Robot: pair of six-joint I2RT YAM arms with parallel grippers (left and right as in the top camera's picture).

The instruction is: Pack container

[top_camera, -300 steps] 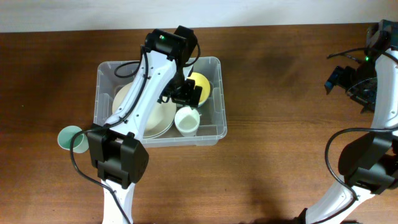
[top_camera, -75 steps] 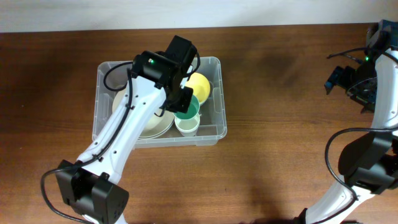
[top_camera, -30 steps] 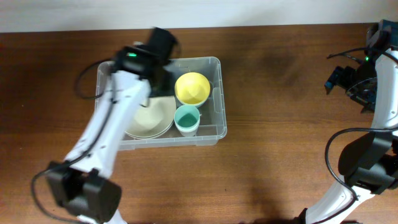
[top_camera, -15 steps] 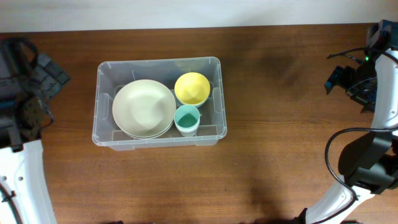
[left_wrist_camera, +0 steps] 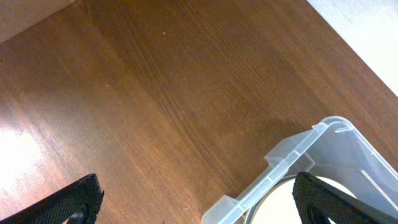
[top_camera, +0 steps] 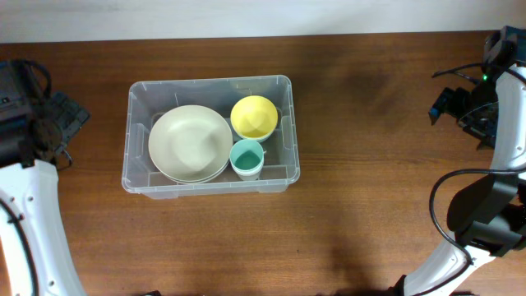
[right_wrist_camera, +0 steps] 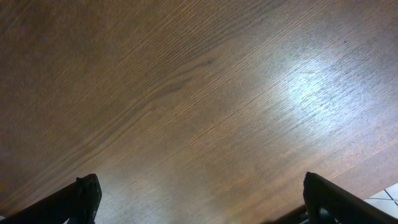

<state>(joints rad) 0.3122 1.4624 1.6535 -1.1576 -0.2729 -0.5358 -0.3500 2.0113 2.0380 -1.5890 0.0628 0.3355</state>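
Observation:
The clear plastic container (top_camera: 134,92) stands on the wooden table left of centre. Inside lie a stack of cream plates (top_camera: 189,143), a yellow bowl (top_camera: 253,117) and a teal cup nested in a white cup (top_camera: 246,156). My left gripper (top_camera: 51,127) is open and empty at the table's far left, away from the container. In the left wrist view the container's corner (left_wrist_camera: 323,134) and a plate's edge (left_wrist_camera: 286,202) show between my open fingers (left_wrist_camera: 199,208). My right gripper (top_camera: 460,103) is open and empty at the far right; its view (right_wrist_camera: 199,205) shows only bare wood.
The brown wooden table (top_camera: 370,205) stretches right of the container. A white wall strip (top_camera: 263,16) runs along the table's far edge. The table's right edge shows in the right wrist view (right_wrist_camera: 382,199).
My left arm has set the teal cup into the white cup, let go, and pulled out of the container to the table's far left. The right arm has not moved.

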